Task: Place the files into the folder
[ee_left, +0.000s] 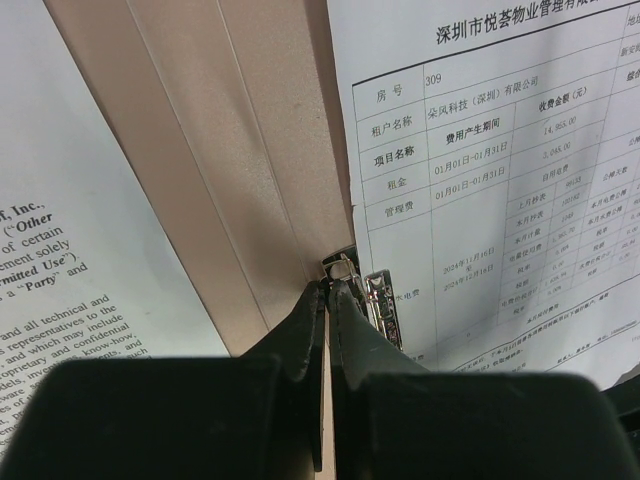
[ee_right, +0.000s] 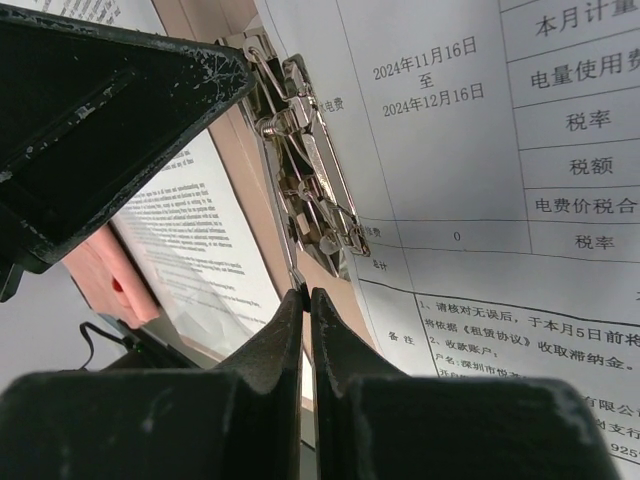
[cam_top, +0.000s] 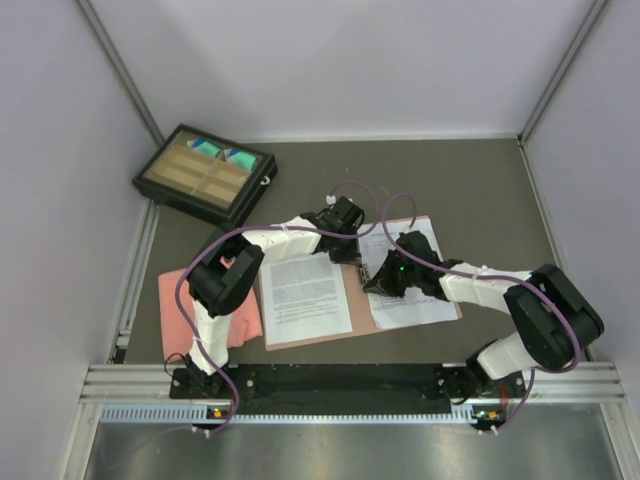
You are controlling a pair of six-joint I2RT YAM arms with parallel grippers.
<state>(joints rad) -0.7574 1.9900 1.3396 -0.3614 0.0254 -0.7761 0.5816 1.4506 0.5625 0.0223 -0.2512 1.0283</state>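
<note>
An open tan folder (cam_top: 362,312) lies flat in front of the arms. A white file of dense text (cam_top: 305,285) rests on its left half, and a file with a printed table (cam_top: 425,305) on its right half. Along the table sheet's inner edge sits a metal clip (ee_right: 305,170), by the spine. My left gripper (ee_left: 327,290) is shut, its tips right at the clip's (ee_left: 378,305) far end. My right gripper (ee_right: 305,295) is shut too, tips touching the clip's near end. In the top view the left gripper (cam_top: 345,255) and the right gripper (cam_top: 372,283) meet over the spine.
A salmon-pink cloth (cam_top: 185,300) lies left of the folder, partly under the left arm. A black compartment box (cam_top: 205,172) sits at the back left. Walls close in the table on three sides.
</note>
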